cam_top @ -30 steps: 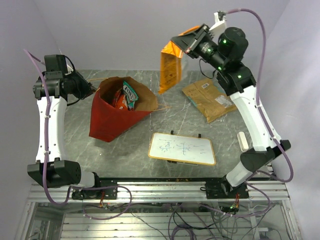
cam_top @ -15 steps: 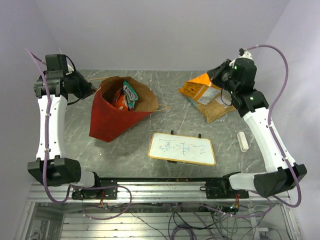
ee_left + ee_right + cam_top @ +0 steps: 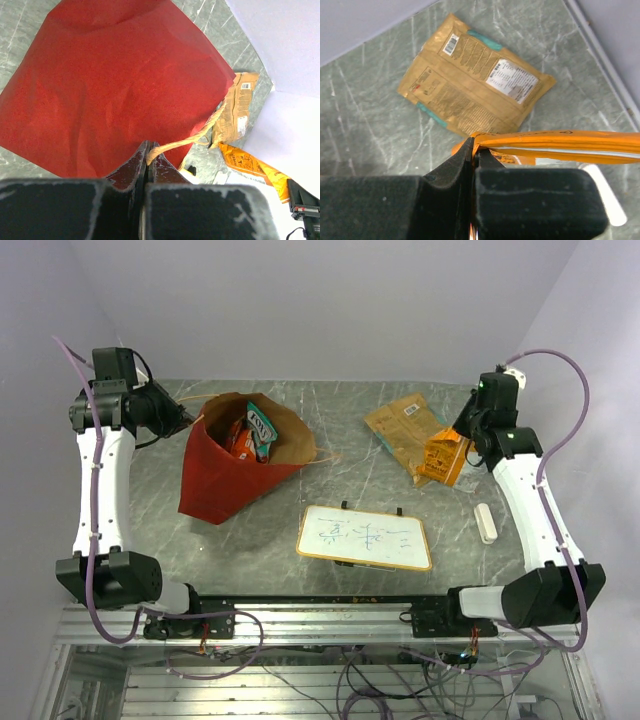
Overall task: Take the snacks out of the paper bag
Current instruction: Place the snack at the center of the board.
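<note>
Along the near edge of the grey marbled table (image 3: 260, 545), a flat yellow-framed whiteboard (image 3: 366, 537) with faint scribbles lies just past the arm bases. To its right, apart from it, is a small white eraser-like bar (image 3: 486, 523).

Farther back on the left stands the tall paper bag, red outside and brown kraft inside (image 3: 225, 475). It leans, and its mouth gapes toward the overhead camera. A small teal foil packet (image 3: 261, 427) and red-orange foil packets (image 3: 238, 443) are bunched inside the mouth. At the bag's far left rim the left gripper (image 3: 186, 419) is pressed together on the bag's thin tan string handle (image 3: 192, 139). In the left wrist view the string runs out from between its dark fingers (image 3: 129, 167) and across the bag's red side.

On the right, the right gripper (image 3: 458, 436) pinches the edge of a small orange foil packet (image 3: 443, 457), out of the bag. The right wrist view shows that packet edge-on, stretching away to the right from the clamped fingertips (image 3: 451, 165). Whether its lower end touches the table cannot be told.

Just left of it and a little farther back, the large orange-tan crinkly chip bag (image 3: 405, 430) lies flat on the table, printed back upward, well apart from the paper bag.
</note>
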You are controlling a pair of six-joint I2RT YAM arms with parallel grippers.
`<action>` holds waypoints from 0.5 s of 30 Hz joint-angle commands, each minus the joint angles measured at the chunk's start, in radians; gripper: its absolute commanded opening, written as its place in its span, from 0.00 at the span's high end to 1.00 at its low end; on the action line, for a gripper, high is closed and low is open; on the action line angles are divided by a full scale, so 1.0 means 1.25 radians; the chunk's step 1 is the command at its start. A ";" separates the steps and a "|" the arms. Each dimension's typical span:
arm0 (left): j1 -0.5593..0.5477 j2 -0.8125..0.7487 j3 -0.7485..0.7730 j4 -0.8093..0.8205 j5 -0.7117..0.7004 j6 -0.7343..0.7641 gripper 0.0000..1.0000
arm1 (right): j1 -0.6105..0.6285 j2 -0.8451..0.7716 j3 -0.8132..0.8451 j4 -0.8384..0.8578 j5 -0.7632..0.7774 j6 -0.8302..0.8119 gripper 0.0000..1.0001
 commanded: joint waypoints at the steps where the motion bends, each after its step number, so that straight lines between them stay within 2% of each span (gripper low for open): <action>1: -0.004 0.009 0.027 -0.014 0.019 0.013 0.93 | -0.016 0.035 0.011 0.044 -0.011 -0.113 1.00; 5: -0.004 0.009 0.026 -0.013 0.017 0.013 0.93 | -0.017 0.119 0.073 0.019 -0.053 -0.162 1.00; 15: -0.003 0.024 0.033 -0.004 0.010 0.008 0.93 | -0.016 0.285 0.198 0.006 -0.204 -0.126 1.00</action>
